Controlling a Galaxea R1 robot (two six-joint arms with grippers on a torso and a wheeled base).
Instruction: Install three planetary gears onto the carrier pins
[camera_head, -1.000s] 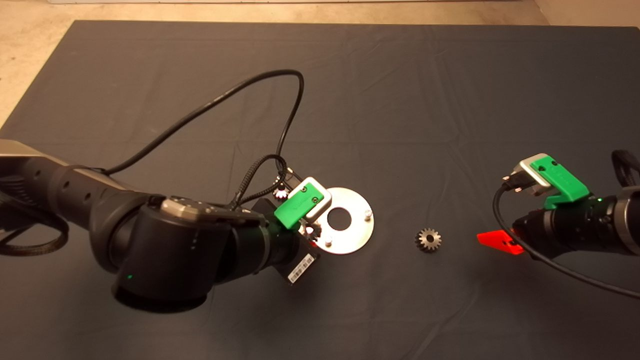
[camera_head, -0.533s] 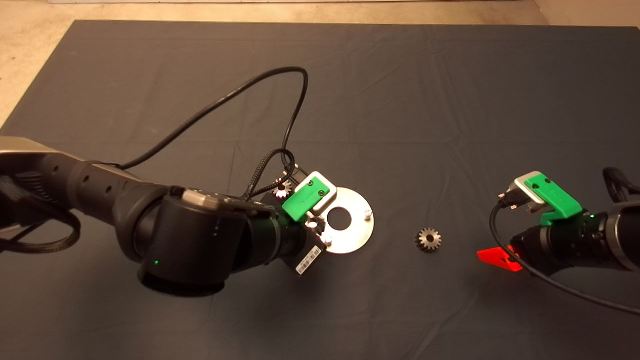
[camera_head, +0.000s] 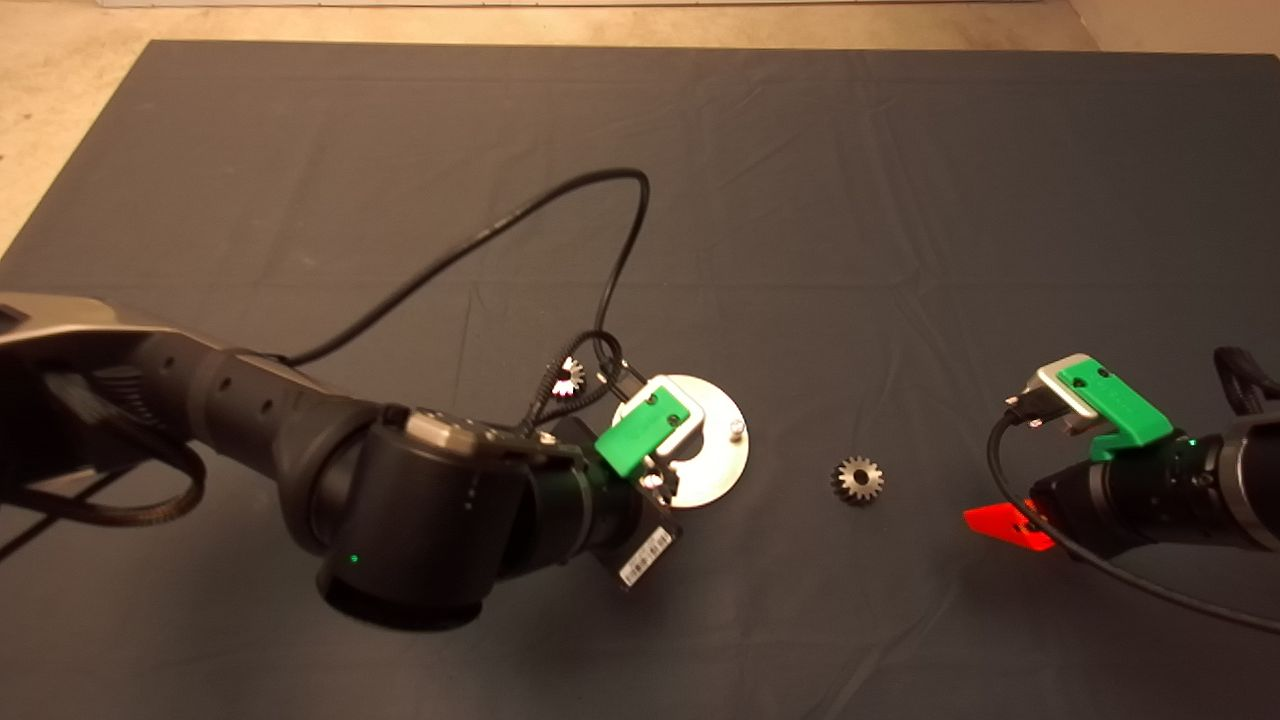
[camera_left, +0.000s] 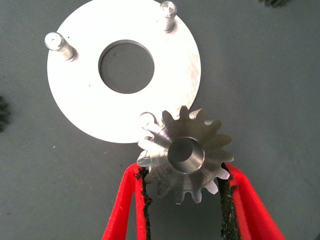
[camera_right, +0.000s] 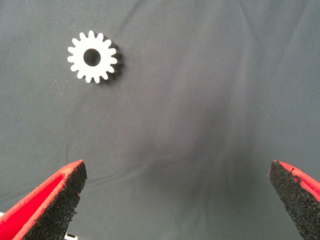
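Since a second ago my left gripper (camera_left: 182, 187) is sliding right over the round plate (camera_head: 725, 462), pinching one gear (camera_left: 186, 154) just above the near pin (camera_left: 146, 119). Loose gears: one (camera_head: 568, 376) sitting behind the plate, another (camera_head: 857, 479) between plate and my wide-open right gripper (camera_right: 175, 200), parked at right.

Silver plate (camera_left: 75, 100), shiny steel gear (camera_left: 186, 154), red fingers (camera_left: 125, 210), dark mat (camera_head: 900, 200).

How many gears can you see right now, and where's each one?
3. One gear is held in the left gripper above the plate; one lies on the mat between plate and right gripper; one lies beyond the plate.
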